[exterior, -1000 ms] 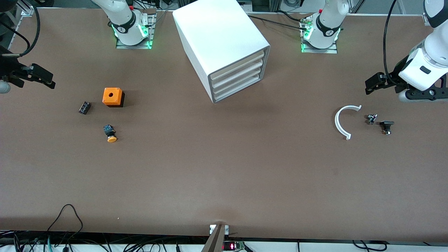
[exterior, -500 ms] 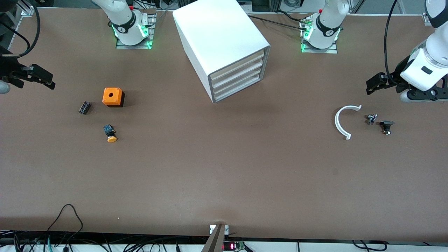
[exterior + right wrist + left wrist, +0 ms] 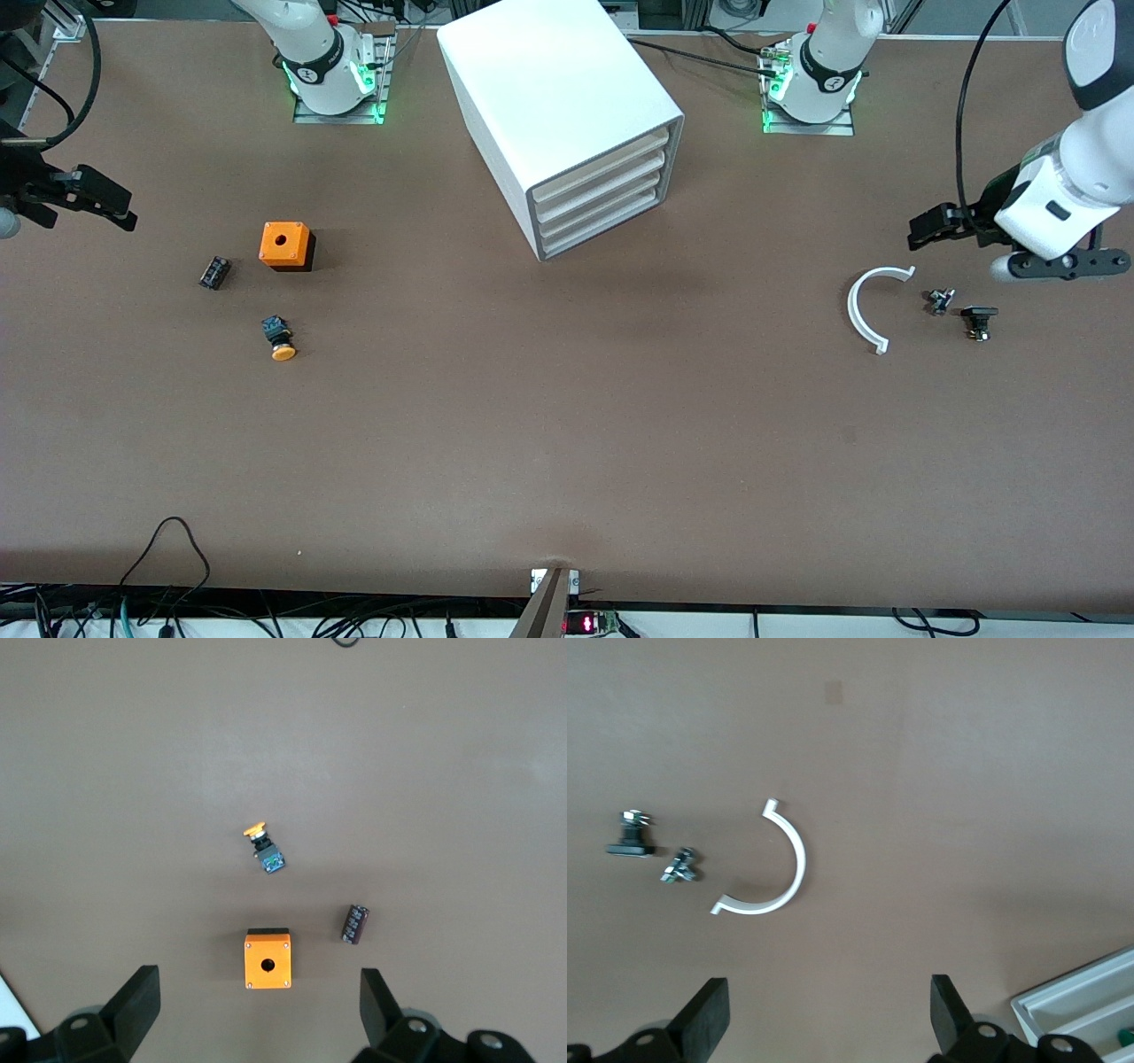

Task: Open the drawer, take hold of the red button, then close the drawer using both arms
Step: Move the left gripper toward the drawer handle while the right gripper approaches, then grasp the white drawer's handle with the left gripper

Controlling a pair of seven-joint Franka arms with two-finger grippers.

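The white cabinet [image 3: 558, 97] stands between the two arm bases, and its corner shows in the left wrist view [image 3: 1085, 1001]. Its four alike drawer fronts [image 3: 602, 190] are all pushed in; I cannot tell which one is the task's drawer. The red button is hidden. My left gripper [image 3: 926, 227] [image 3: 827, 1010] hangs open and empty over the table at the left arm's end, close to a white half ring [image 3: 864, 308] [image 3: 780, 873]. My right gripper [image 3: 111, 202] [image 3: 257, 1001] hangs open and empty over the right arm's end, near the orange cube [image 3: 267, 961].
At the right arm's end lie the orange cube with a hole [image 3: 285, 245], an orange-yellow-capped button [image 3: 280, 339] [image 3: 266, 849] and a small black part [image 3: 213, 272] [image 3: 355, 924]. Beside the half ring lie a small bolt [image 3: 940, 301] [image 3: 679, 865] and a black fitting [image 3: 978, 320] [image 3: 630, 835].
The left arm has swung a little toward the middle of the table, bringing its gripper closer to the half ring. The right gripper has barely shifted.
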